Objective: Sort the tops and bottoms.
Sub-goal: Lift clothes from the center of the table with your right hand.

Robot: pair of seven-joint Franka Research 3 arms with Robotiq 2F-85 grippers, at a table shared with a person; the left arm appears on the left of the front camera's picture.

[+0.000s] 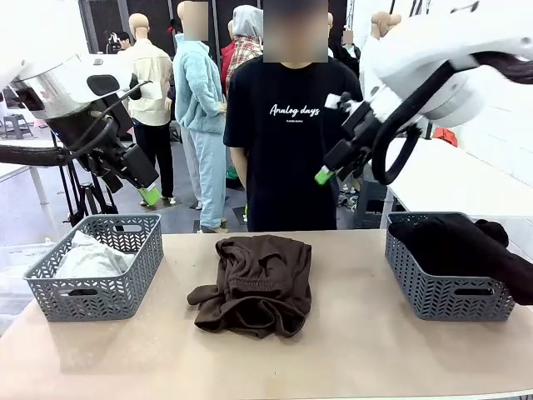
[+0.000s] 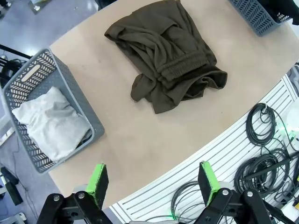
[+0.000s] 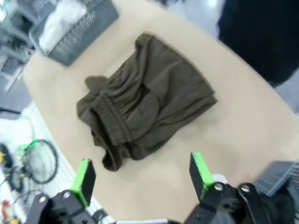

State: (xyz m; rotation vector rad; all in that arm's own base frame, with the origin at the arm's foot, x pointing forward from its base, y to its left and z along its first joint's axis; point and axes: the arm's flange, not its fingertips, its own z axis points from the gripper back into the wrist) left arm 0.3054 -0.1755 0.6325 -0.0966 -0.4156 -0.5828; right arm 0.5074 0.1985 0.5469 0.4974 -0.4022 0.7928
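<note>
Mid-surface [image 1: 350, 350], brown bottoms [image 1: 254, 283] are lying loose, awaiting sorting; tops [image 1: 87, 258] are sitting in left basket [image 1: 100, 296], black bottoms [image 1: 454, 242] in right basket [image 1: 450, 296]. I am holding left hand [image 2: 154, 184] and right hand [image 3: 140, 175] released above.

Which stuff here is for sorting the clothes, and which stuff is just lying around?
For the job:
- brown fleece bottoms on the table
- pale top in the left basket
- black bottoms in the right basket

Just lying about:
- coiled cables beside the table
- the person's black T-shirt, being worn
</note>
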